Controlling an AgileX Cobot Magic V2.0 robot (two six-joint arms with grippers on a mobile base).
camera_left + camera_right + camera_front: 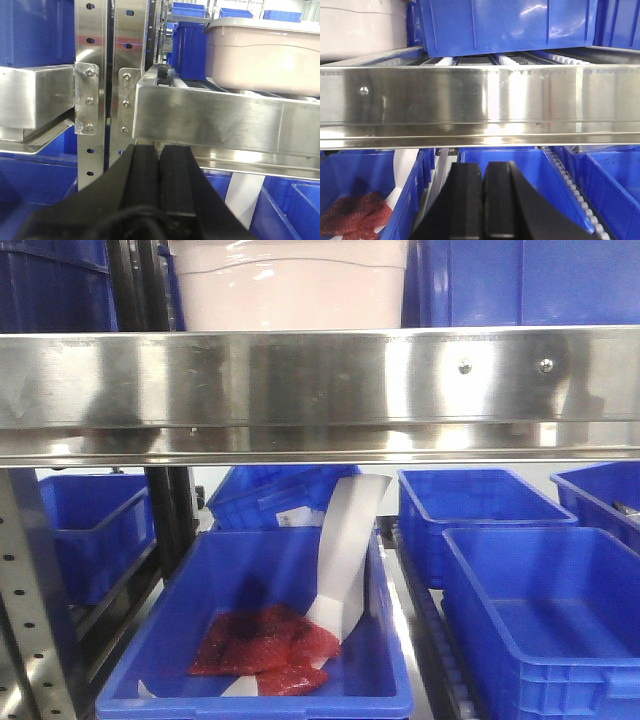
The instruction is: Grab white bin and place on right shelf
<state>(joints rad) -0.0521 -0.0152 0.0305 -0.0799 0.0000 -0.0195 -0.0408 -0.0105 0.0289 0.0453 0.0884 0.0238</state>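
While white bin [288, 285] sits on right shelf [320, 390], both tools seemingly closed.

The large rectangular plastic tote [290, 285] was pale pinkish-white, with a white lid [262, 23]; the stainless steel shelf rail [320, 390] shone silver-grey, streaked with dark reflections; the plastic crates [545, 615] were saturated blue; crumpled bubble wrap [265, 650] was red; a paper strip [345, 555] white; the closed gripper fingers [480, 200] matte black.

Bright, sharp pics w/ glare on steel rail [300, 390].
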